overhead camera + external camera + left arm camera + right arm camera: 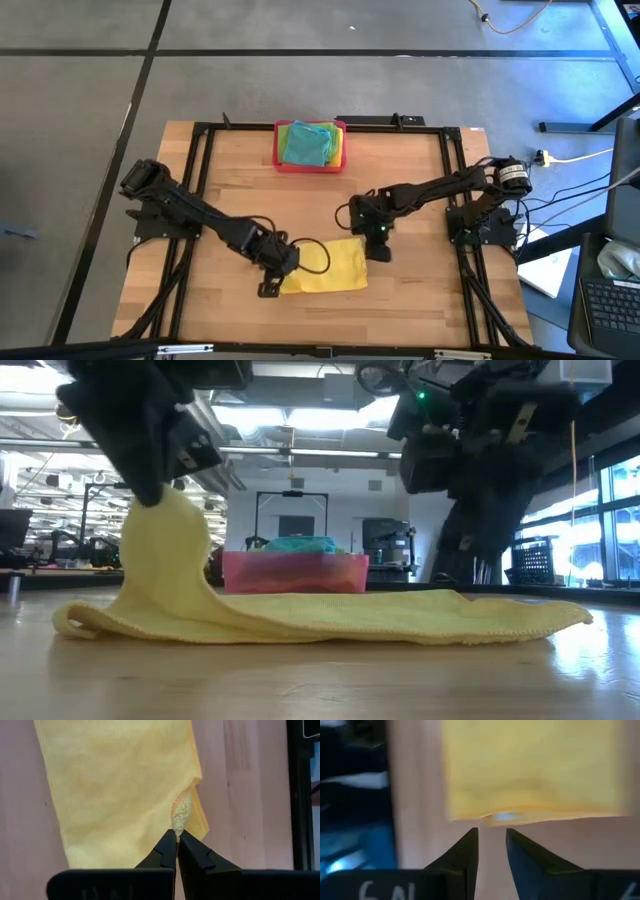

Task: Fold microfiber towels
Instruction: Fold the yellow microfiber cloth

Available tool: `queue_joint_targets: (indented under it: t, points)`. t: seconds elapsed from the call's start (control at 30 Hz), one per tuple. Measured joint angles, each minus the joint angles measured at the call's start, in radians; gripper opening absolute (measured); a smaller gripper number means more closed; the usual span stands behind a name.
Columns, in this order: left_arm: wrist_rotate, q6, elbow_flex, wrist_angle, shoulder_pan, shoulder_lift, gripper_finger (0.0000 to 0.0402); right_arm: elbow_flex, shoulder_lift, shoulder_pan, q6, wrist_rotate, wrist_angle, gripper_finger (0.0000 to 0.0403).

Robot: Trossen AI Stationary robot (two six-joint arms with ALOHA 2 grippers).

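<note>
One yellow towel [325,268] lies at the table's six o'clock, its corner pinched by the left gripper [272,283] while the right gripper [381,247] hovers part-open, and the remaining towels [308,142] are seen bunched in the pink tray [281,160] at twelve o'clock, apparently unfolded.

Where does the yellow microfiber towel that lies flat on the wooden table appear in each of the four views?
High view: low centre, the yellow microfiber towel between both arms.
Low view: across the foreground, one corner lifted at left.
Left wrist view: upper centre, its edge pinched by the left gripper.
Right wrist view: top.
Shared landmark: the pink rectangular tray, in high and low views only.
</note>
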Motion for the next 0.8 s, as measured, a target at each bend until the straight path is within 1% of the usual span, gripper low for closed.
queue_joint_targets:
  t: [0.13, 0.17, 0.2, 0.33, 0.43, 0.53, 0.63, 0.73, 0.8]
  points:
    - [-0.037, -0.039, 0.000, -0.009, -0.027, 0.000, 0.0001, 0.000, 0.000, 0.035, -0.067, -0.190, -0.032, 0.0101]
    - [-0.040, -0.042, 0.000, -0.009, -0.030, 0.000, 0.0000, 0.000, 0.000, 0.049, -0.105, -0.208, -0.038, 0.0101]
    - [-0.043, -0.049, 0.000, -0.010, -0.030, 0.000, 0.0000, 0.000, 0.000, 0.065, -0.136, -0.198, -0.043, 0.0102]
    - [-0.088, -0.095, 0.000, -0.012, -0.028, 0.000, 0.0000, 0.000, 0.001, 0.137, -0.236, -0.033, -0.035, 0.0114]
    - [-0.130, -0.138, 0.000, -0.013, -0.023, -0.011, 0.0000, 0.000, 0.001, 0.190, -0.288, 0.025, 0.018, 0.0134]
    - [-0.179, -0.153, 0.000, -0.015, -0.016, -0.046, 0.0000, 0.000, 0.001, 0.235, -0.281, 0.092, 0.090, 0.0160]
    - [-0.217, -0.142, 0.000, -0.021, -0.011, -0.094, 0.0000, 0.000, 0.001, 0.263, -0.217, 0.224, 0.161, 0.0186]
    - [-0.237, -0.119, 0.000, -0.019, 0.002, -0.142, 0.0000, 0.018, 0.001, 0.269, -0.101, 0.359, 0.187, 0.0205]
    - [-0.242, -0.110, 0.000, -0.028, 0.017, -0.168, 0.0000, 0.046, 0.001, 0.269, -0.011, 0.453, 0.205, 0.0210]
